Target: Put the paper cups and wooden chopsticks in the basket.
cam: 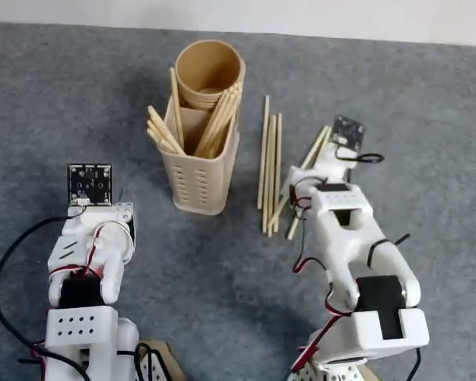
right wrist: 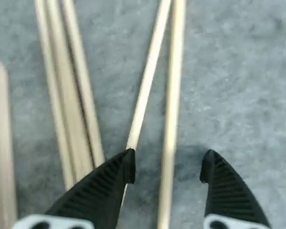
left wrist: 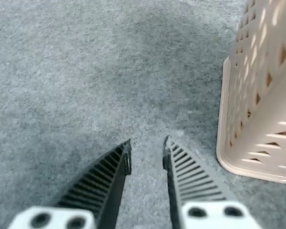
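Chopsticks (cam: 271, 167) flat, long axis near-to-far

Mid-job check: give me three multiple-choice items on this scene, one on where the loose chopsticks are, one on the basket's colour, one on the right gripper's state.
1. Where do the loose chopsticks lie? A. On the carpet beside the basket. B. Stacked inside the basket. C. Across the basket's rim.
2. What colour is the basket? A. Blue. B. Beige. C. Black.
3. How is the right gripper? A. Shut on a chopstick. B. Shut, holding nothing. C. Open, astride a chopstick.
Key: 1 A, the high view shows them flat on the carpet; 2 B, its perforated walls are beige; 3 C, its jaws stand apart with one chopstick between.
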{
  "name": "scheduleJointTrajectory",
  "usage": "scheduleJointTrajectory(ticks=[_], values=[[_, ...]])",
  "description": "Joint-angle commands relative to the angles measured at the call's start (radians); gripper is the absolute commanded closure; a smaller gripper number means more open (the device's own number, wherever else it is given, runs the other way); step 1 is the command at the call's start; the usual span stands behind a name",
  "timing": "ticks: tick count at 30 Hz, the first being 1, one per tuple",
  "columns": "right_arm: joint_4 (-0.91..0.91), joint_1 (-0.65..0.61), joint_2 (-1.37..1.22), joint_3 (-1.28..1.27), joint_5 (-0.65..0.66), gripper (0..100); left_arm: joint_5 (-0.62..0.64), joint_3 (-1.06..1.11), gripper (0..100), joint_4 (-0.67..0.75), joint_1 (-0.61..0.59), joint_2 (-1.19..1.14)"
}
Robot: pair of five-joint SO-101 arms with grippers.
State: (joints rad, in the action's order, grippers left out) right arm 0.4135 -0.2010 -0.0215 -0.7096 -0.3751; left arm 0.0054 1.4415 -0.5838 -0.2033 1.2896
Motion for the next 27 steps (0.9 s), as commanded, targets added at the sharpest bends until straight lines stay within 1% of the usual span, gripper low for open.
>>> scheduleJointTrajectory(ticks=[1, 5, 10, 13, 16, 20, 25, 27], values=[[-0.012, -0.039, 0.004, 0.036, -0.012, 76.4, 0.009, -0.007, 86, 0.02, 0.013, 0.01], [-0.062, -0.056, 0.004, 0.035, -0.012, 76.4, 0.009, -0.007, 86, 0.02, 0.013, 0.01], [-0.065, -0.059, -0.024, 0.033, -0.012, 76.4, 0.009, -0.007, 86, 0.02, 0.018, 0.01], [-0.065, -0.061, -0.062, 0.038, -0.015, 76.4, 0.009, -0.005, 86, 0.015, 0.047, 0.01], [-0.067, -0.074, -0.071, 0.038, -0.061, 76.4, 0.009, -0.005, 86, 0.015, 0.051, 0.01], [-0.067, -0.105, -0.087, 0.036, -0.068, 76.4, 0.009, -0.005, 86, 0.014, 0.05, 0.01], [-0.056, -0.076, -0.108, 0.039, -0.071, 76.4, 0.009, -0.005, 86, 0.014, 0.05, 0.01], [-0.018, -0.062, -0.097, 0.039, -0.071, 76.4, 0.009, -0.005, 86, 0.014, 0.05, 0.01]])
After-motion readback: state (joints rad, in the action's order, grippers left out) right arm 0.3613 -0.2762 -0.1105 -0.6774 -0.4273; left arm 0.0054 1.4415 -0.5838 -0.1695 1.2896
